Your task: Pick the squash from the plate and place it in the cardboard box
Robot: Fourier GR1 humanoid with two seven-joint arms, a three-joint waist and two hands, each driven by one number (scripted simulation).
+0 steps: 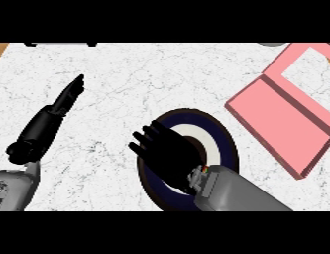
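1. The squash does not show: the right hand (169, 155) hangs over the middle of the plate (224, 141) and covers whatever lies there. By the task it should be on the plate under that hand, but I cannot confirm this.
2. Which way the squash points, and how its long axis runs, cannot be told for the same reason.
3. The right hand's fingers reach toward the far left over the plate's pale centre; whether they are curled round something or only lowered cannot be told (the hand is one dark mass).
4. The step in hand looks like the pick at the plate. The lift has not visibly begun.
5. The next move calls for a secure hold, a lift clear of the dark rim, then a carry right and far to the box (293, 106), a pink open container close by the plate's right side.
6. The left hand (66, 96) lies at the left on the white surface (124, 74), fingers straight and pressed together, holding nothing.
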